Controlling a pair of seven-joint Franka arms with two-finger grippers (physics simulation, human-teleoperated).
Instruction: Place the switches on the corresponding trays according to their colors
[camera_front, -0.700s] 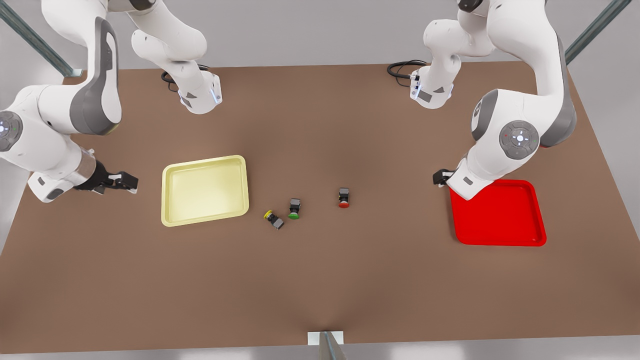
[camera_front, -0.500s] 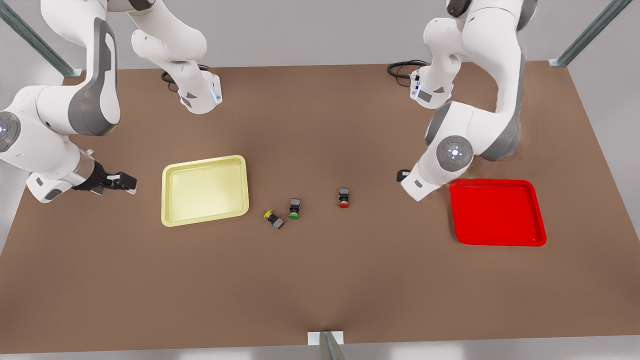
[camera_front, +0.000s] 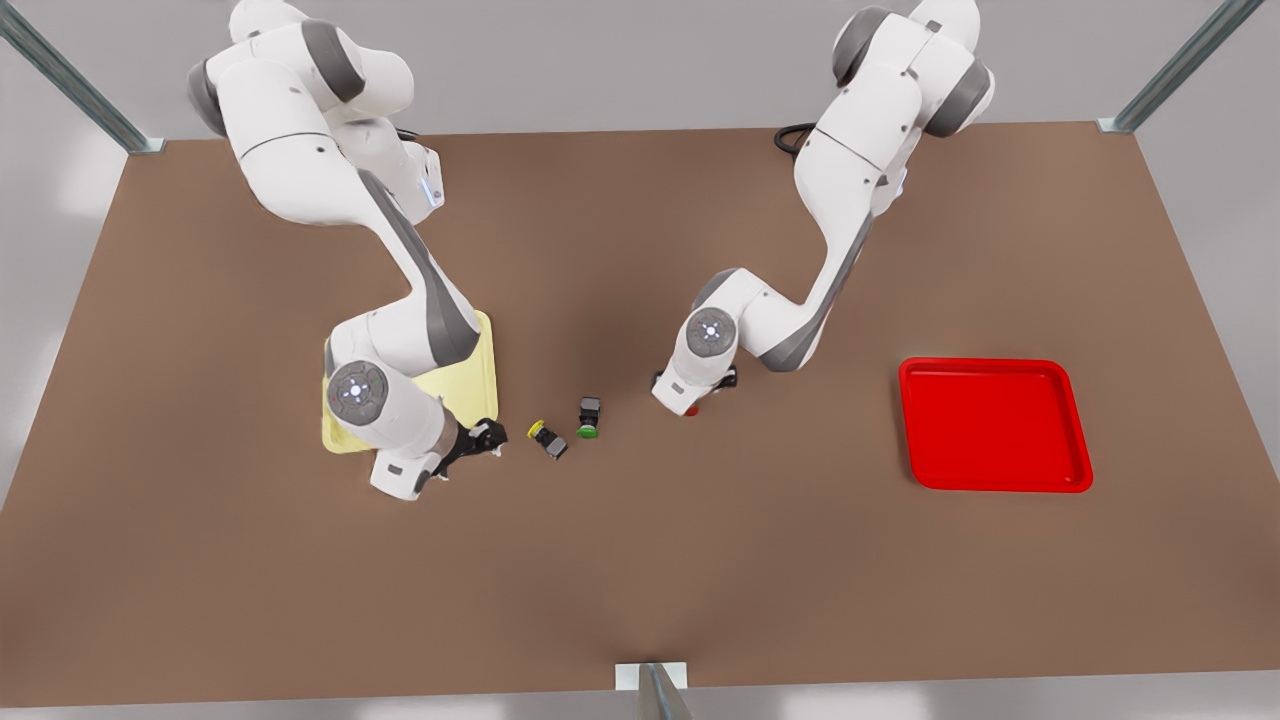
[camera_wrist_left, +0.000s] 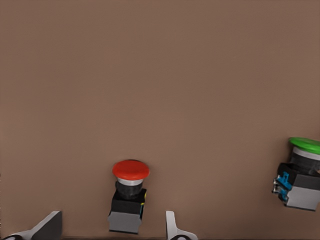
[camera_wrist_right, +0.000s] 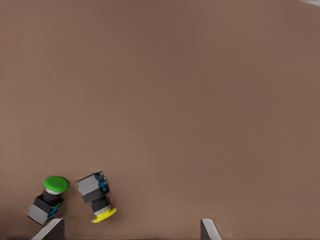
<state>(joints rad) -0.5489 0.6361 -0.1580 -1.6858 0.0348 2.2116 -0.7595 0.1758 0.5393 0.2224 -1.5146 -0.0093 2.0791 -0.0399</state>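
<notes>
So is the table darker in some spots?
Front view: the table darkens softly in the middle and lightens toward its edges. Left wrist view: flat, even light, hardly any shadow by the red switch. Right wrist view: the same around the yellow switch.

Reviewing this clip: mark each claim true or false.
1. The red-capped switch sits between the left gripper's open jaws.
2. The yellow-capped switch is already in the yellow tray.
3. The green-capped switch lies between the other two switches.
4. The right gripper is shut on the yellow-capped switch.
1. True: the red-capped switch stands on the table between the open jaws of the left gripper.
2. False: the yellow-capped switch lies on the table, outside the yellow tray.
3. True: the green-capped switch is between them in the front view.
4. False: the right gripper is open, just short of that switch.
</notes>
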